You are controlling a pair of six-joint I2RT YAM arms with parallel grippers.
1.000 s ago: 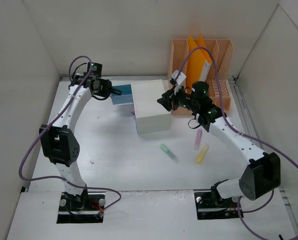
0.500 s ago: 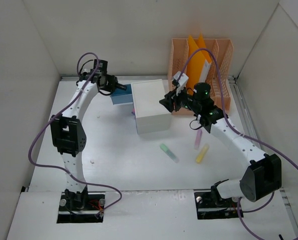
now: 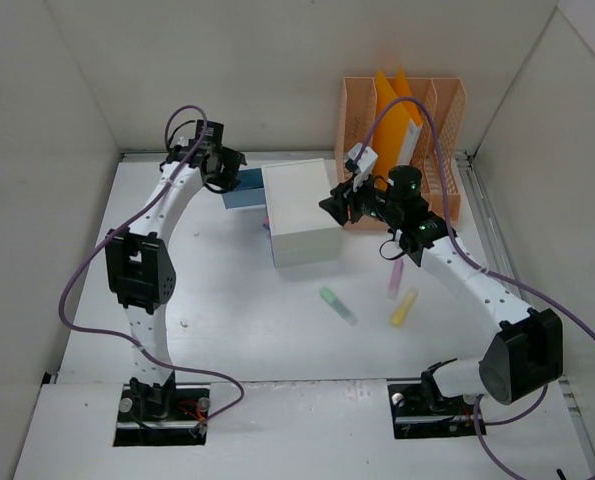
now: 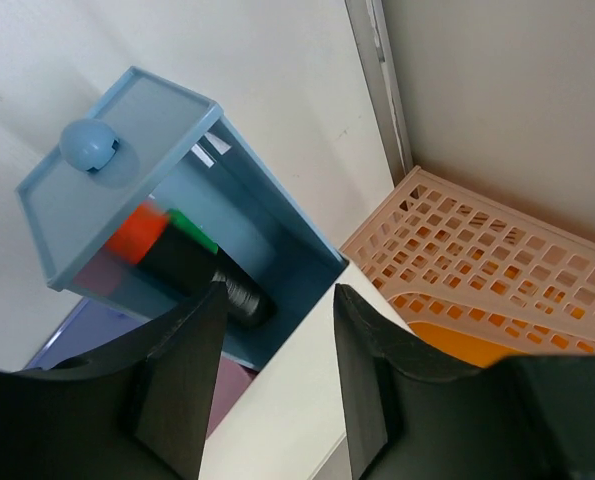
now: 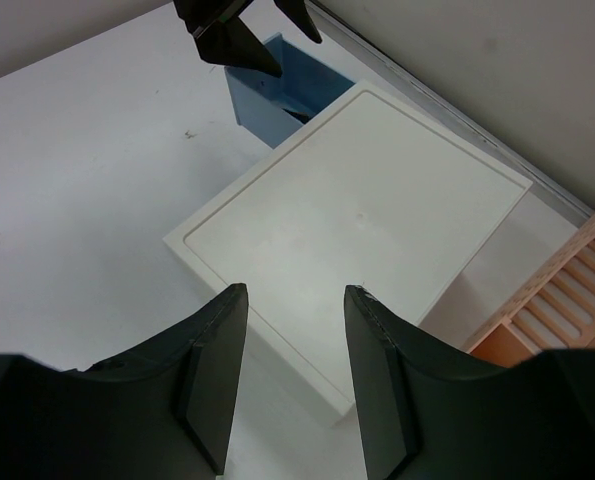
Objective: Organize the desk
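Note:
On the white desk stands a white box with a blue drawer pulled out on its left side. My left gripper hovers over that drawer, open with nothing between its fingers. The drawer has a round knob. Inside lie an orange and a green item and a black marker. My right gripper hangs open and empty above the box's right edge. A green highlighter, a pink one and a yellow one lie loose.
An orange lattice file holder with orange folders stands at the back right, close behind my right gripper. White walls enclose the desk on three sides. Something purple shows under the drawer beside the box.
My left gripper has shifted right and toward the back, over the drawer, and its jaws have widened. The dark item sticking out of it earlier no longer shows there. The right gripper barely moved.

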